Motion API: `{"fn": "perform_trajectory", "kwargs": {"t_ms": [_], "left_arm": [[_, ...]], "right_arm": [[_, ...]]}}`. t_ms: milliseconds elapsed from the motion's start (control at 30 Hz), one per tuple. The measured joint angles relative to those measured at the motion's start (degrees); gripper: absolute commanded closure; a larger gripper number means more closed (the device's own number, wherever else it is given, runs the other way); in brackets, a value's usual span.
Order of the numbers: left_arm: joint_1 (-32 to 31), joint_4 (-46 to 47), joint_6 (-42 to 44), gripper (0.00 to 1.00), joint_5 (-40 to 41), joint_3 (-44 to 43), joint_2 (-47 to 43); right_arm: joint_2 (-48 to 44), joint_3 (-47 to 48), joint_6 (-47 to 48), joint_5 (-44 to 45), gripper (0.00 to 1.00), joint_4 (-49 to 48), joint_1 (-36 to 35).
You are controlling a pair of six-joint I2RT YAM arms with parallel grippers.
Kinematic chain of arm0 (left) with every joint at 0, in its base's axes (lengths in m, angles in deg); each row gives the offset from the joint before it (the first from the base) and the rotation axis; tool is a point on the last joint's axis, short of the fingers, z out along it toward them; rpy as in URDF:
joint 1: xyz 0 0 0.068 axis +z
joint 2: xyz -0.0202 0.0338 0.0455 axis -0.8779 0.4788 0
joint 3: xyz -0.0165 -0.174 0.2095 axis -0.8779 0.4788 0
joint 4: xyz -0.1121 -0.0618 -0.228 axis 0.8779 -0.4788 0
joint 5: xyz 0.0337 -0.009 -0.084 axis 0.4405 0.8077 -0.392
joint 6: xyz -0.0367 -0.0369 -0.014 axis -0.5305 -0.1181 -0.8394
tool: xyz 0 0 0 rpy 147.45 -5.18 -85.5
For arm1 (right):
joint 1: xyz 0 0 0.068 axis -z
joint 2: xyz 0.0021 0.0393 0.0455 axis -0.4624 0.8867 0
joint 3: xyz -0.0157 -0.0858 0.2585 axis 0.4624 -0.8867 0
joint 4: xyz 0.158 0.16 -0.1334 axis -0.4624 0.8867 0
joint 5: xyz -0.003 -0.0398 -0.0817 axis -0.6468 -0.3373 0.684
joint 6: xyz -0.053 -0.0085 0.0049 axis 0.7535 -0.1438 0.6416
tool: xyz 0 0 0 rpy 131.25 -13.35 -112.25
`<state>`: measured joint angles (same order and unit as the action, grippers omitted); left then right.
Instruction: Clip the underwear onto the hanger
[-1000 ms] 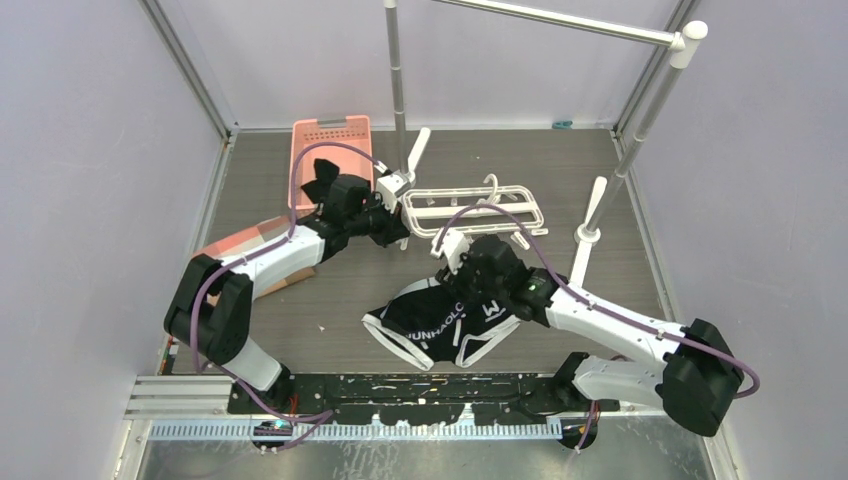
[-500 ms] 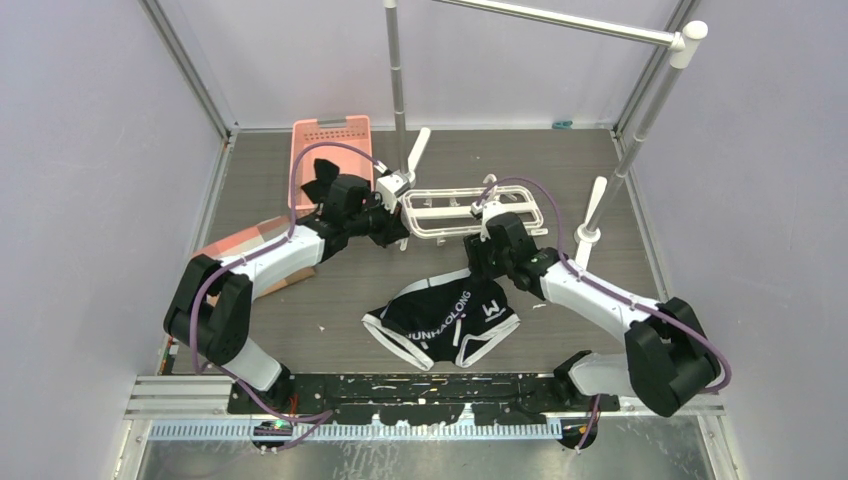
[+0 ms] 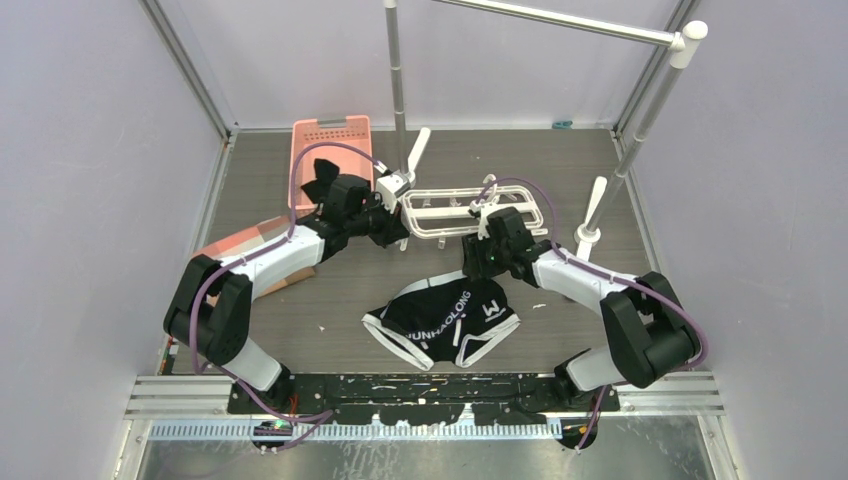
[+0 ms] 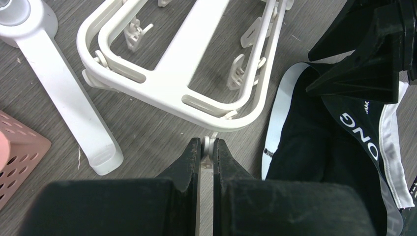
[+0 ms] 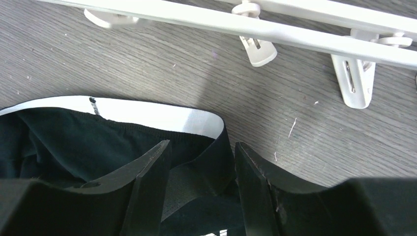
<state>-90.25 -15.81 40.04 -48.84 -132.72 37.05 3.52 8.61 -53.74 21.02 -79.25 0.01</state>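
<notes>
The underwear lies flat on the wood-grain table, low in the middle of the overhead view, waistband lettering up. It sits just below the hanger, which the left gripper holds up off the table. The left gripper is clenched on a thin white tab at the near end of the hanger frame, at that frame's left end in the overhead view. The right gripper is released: its fingers stand apart over the top edge of the waistband, black fabric lying loose between them, with two of the hanger's clips just above. A pink basket sits at upper left.
</notes>
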Motion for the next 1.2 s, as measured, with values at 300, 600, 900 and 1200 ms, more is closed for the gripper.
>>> {"fn": "perform_trajectory", "kwargs": {"t_ms": [300, 600, 900, 1200], "left_arm": [[0.0, -0.07, 0.0, 1.0, -0.04, 0.0, -0.02], [0.0, -0.07, 0.0, 1.0, -0.04, -0.02, -0.02], [0.0, -0.11, 0.0, 1.0, -0.04, -0.09, -0.09], [0.0, -0.17, 0.02, 1.0, -0.02, -0.11, -0.24]], "right_arm": [[-0.22, -0.02, 0.28, -2.89, 0.53, -0.59, 1.42], [-0.22, -0.02, 0.5, -2.27, 0.72, 1.05, 2.05], [-0.83, 0.39, -0.85, 3.04, 0.99, 4.79, 2.16], [-6.54, 1.36, -4.74, 17.18, 0.94, 11.78, 2.16]]}}
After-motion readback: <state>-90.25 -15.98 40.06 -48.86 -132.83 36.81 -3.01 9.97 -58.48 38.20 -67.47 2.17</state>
